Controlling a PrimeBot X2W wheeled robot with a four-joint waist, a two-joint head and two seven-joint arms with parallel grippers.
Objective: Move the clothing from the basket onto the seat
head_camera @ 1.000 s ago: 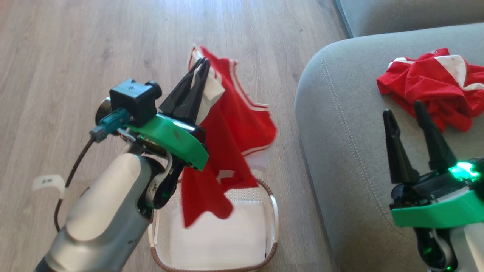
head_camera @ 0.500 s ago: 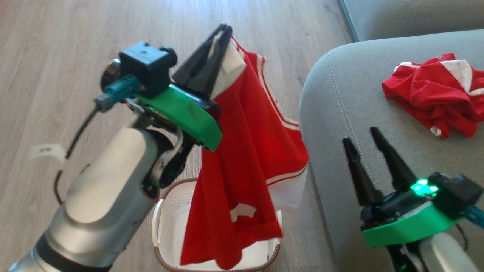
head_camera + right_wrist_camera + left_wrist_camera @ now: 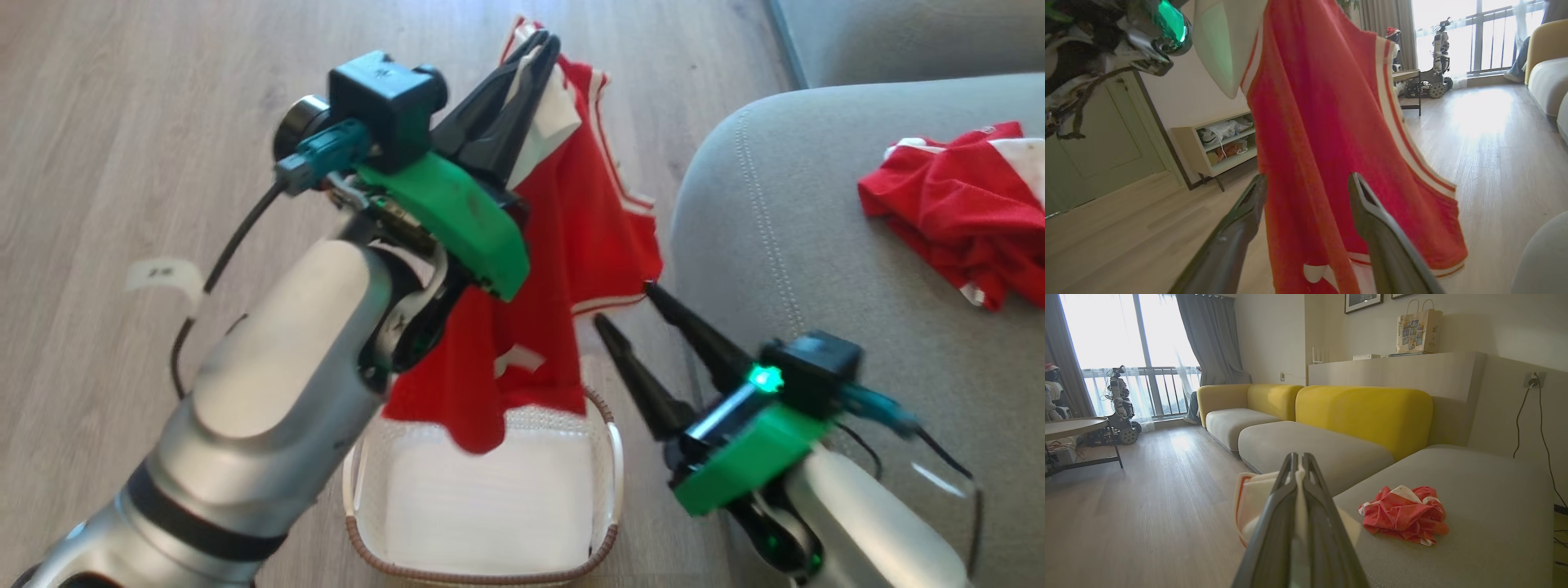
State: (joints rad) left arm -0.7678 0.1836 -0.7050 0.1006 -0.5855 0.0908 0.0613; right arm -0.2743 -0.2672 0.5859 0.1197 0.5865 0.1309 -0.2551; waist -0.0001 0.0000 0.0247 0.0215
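Observation:
My left gripper point(image 3: 540, 42) is shut on the white-trimmed edge of a red garment point(image 3: 571, 245), which hangs from it above the cream basket point(image 3: 608, 457); the basket's floor shows white and bare. In the left wrist view the shut left gripper point(image 3: 1297, 458) pinches pale fabric point(image 3: 1253, 498). My right gripper point(image 3: 624, 304) stands open beside the hanging cloth, fingers pointing at its lower hem. The right wrist view has the red garment point(image 3: 1323, 122) hanging just beyond the open right gripper point(image 3: 1306, 181). A second red garment point(image 3: 963, 212) lies crumpled on the grey seat point(image 3: 816, 245), also the red heap point(image 3: 1404, 514) on the seat point(image 3: 1486, 490).
Wooden floor point(image 3: 122, 122) surrounds the basket; a paper label point(image 3: 163, 276) hangs on the left arm's cable. The left wrist view has a yellow-backed sofa point(image 3: 1363, 412), a round table point(image 3: 1073, 426) and a parked robot point(image 3: 1120, 408) by the window. A low shelf point(image 3: 1216, 139) stands against the wall.
The left gripper has carried the hanging garment up and to the right, toward the seat. The right gripper has swung left from over the seat to beside the garment's hem.

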